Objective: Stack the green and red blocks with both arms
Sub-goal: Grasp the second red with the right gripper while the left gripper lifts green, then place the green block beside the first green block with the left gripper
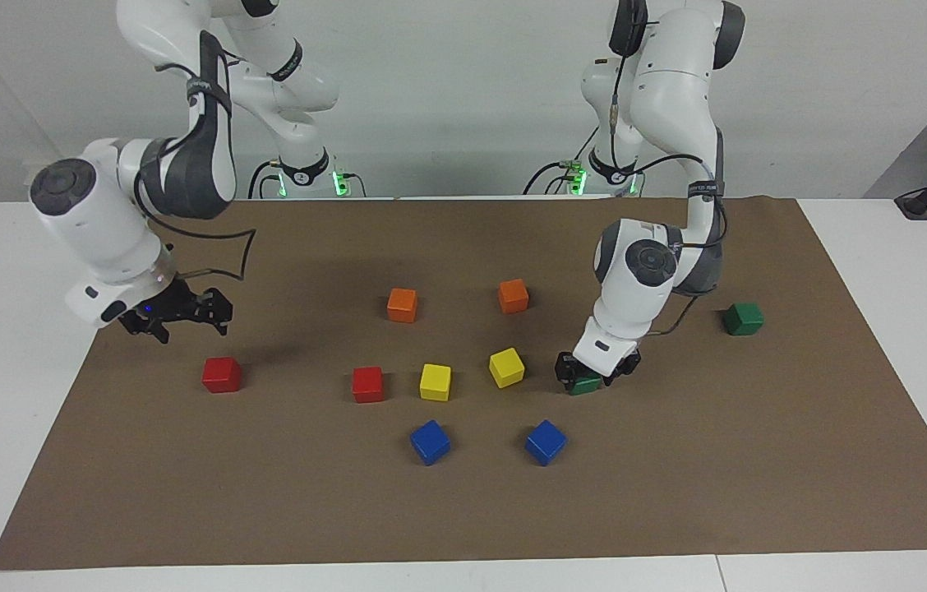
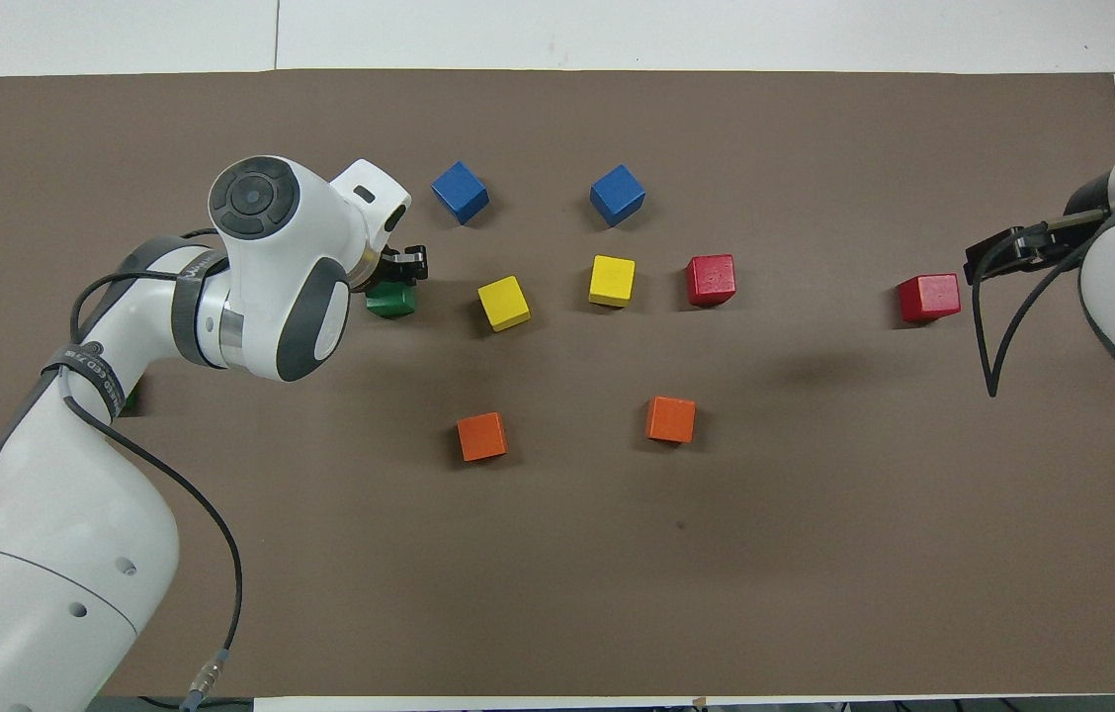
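My left gripper (image 1: 592, 374) is down at a dark green block (image 1: 585, 385) on the brown mat, beside a yellow cube; in the overhead view the gripper (image 2: 403, 269) sits over that block (image 2: 390, 300). The second green block (image 1: 743, 318) lies toward the left arm's end, nearer to the robots, and only a sliver of it (image 2: 128, 400) shows under the arm in the overhead view. My right gripper (image 1: 184, 321) is open and empty above the mat, close to one red block (image 1: 221, 374) (image 2: 928, 297). The other red block (image 1: 367, 384) (image 2: 711, 279) lies beside the yellow cubes.
Two yellow cubes (image 1: 435, 381) (image 1: 506, 367) sit between the red and green blocks. Two blue cubes (image 1: 430, 441) (image 1: 546, 441) lie farther from the robots, and two orange cubes (image 1: 402, 304) (image 1: 513, 295) lie nearer. The brown mat (image 1: 677, 493) covers a white table.
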